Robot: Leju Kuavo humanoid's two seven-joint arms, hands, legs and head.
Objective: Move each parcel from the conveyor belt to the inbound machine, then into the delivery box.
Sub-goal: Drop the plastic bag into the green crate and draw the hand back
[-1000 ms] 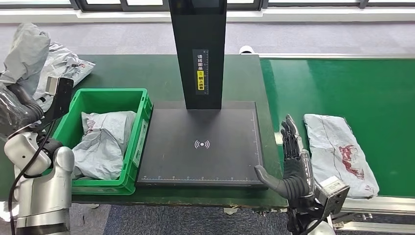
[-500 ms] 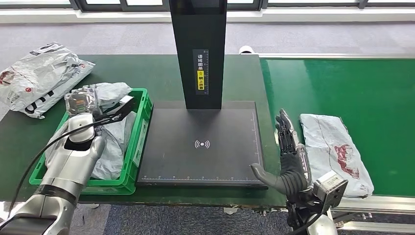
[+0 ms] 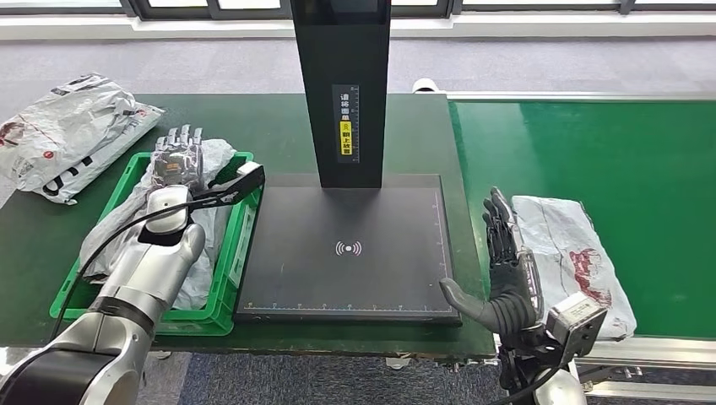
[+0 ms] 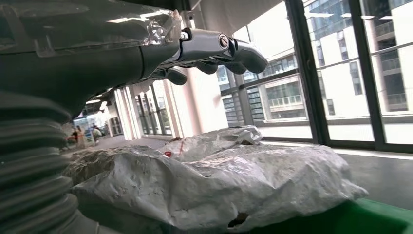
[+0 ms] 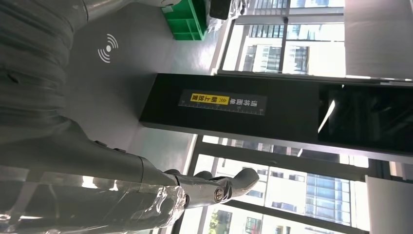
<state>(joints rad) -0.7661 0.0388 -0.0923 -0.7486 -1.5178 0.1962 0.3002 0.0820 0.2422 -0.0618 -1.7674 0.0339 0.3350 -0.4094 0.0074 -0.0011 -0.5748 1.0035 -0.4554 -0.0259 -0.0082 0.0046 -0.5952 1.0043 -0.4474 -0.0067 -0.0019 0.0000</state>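
A grey parcel with red print point(image 3: 567, 257) lies on the green conveyor belt point(image 3: 591, 143). My right hand point(image 3: 505, 270) stands upright just to its left, fingers apart and holding nothing; it is also in the right wrist view point(image 5: 195, 190). My left hand point(image 3: 179, 152) is spread flat over the far end of the green delivery box point(image 3: 245, 228), above grey parcels point(image 3: 135, 240) piled inside. The left wrist view has this hand point(image 4: 214, 48) open above the crumpled parcels point(image 4: 209, 180). Between the box and the belt sits the black inbound machine platform point(image 3: 350, 245).
The machine's black column point(image 3: 342, 93) rises at the back of the platform. Another grey parcel point(image 3: 72, 131) lies on the dark green table point(image 3: 279, 126) at the far left. The table's front edge is close to my body.
My left arm swung in from the far left carrying a grey parcel, which now lies in the green box with the hand open above it. The conveyor parcel shifted slightly toward my right hand.
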